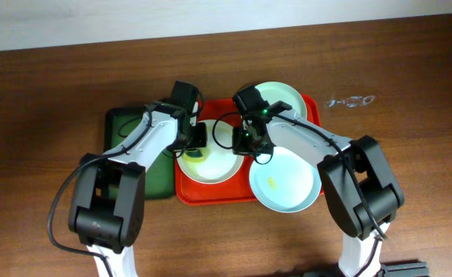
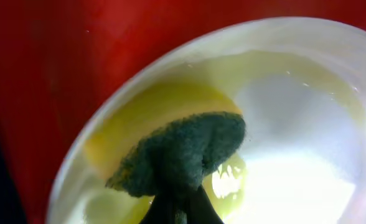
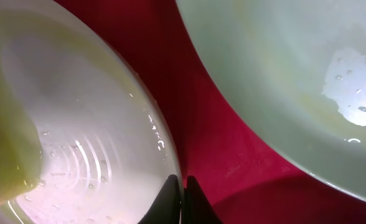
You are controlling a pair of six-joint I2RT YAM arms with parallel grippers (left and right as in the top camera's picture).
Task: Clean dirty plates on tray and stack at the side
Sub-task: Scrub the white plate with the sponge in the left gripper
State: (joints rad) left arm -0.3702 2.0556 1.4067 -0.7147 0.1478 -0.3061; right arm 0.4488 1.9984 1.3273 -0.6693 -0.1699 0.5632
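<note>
The red tray [image 1: 211, 192] holds three plates. The cream-white plate [image 1: 214, 168] lies at its left, a mint-blue plate [image 1: 287, 97] at the back right, and another mint-blue plate [image 1: 287, 185] with a yellow smear at the front right. My left gripper [image 1: 197, 142] is shut on a green-and-yellow sponge [image 2: 183, 149] pressed into the cream-white plate [image 2: 295, 155]. My right gripper [image 3: 182, 199] is shut on the cream-white plate's rim [image 3: 164, 143], over the red tray [image 3: 233, 155]. A mint-blue plate [image 3: 282, 74] lies beside it.
A dark green tray [image 1: 126, 131] sits left of the red tray, partly under my left arm. The brown wooden table [image 1: 41, 92] spreads all around. A small wet patch [image 1: 349, 101] lies at the right back.
</note>
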